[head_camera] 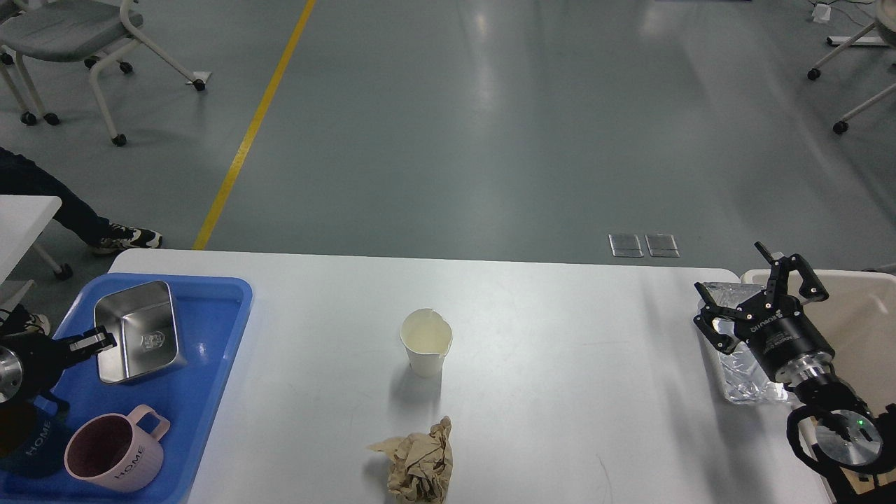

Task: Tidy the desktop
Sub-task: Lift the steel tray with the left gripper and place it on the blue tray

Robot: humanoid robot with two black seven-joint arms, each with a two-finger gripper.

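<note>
The wide white desktop (560,364) carries a white paper cup (425,343) in the middle and a crumpled brown paper wad (418,462) near the front edge. At the left, my left gripper (98,342) is shut on the left rim of a steel box (136,332), which is held above the blue tray (210,350). At the right, my right gripper (754,297) is open and empty, just above a crumpled foil container (742,371) at the desktop's right edge.
The blue tray holds a pink mug (115,451) and a dark blue mug (28,448). A beige bin (868,315) stands beside the desktop's right end. A small white table corner (21,217), a person's shoe (126,239) and wheeled chairs lie beyond.
</note>
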